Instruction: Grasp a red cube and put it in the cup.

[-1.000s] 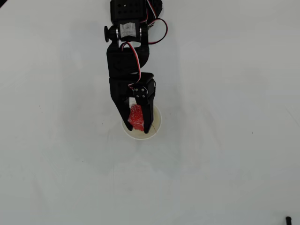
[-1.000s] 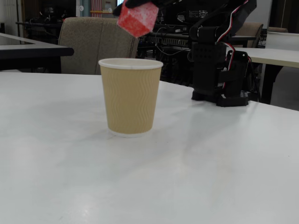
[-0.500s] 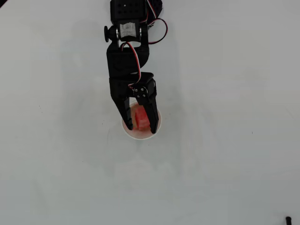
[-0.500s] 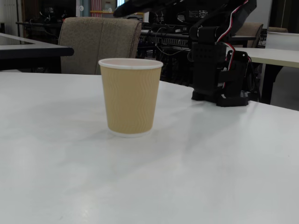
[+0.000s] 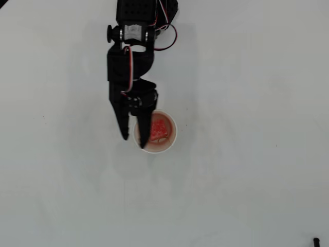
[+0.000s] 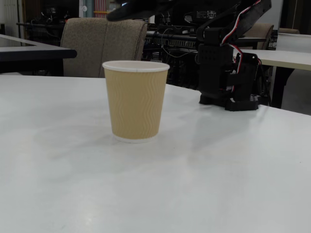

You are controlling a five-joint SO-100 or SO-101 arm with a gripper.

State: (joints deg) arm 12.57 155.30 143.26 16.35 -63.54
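Seen from overhead, the red cube (image 5: 159, 127) lies inside the cup (image 5: 171, 135), on its bottom. My gripper (image 5: 134, 142) hangs open over the cup's left rim with nothing between its fingers; one finger (image 5: 145, 128) crosses the cup's mouth, the other is outside it to the left. From the fixed view, the cup (image 6: 135, 101) is a tan ribbed paper cup with a white rim, standing upright on the white table. The gripper (image 6: 119, 13) shows there as a dark shape above and behind the cup. The cube is hidden by the cup's wall in that view.
The arm's black base (image 6: 228, 77) stands on the table behind and right of the cup. A small black object (image 5: 316, 241) lies at the overhead view's bottom right corner. A padded chair (image 6: 104, 43) and other desks stand beyond the table's far edge.
The gripper opened and the red cube fell from its fingers into the cup. The gripper then swung a little to the left in the overhead view.
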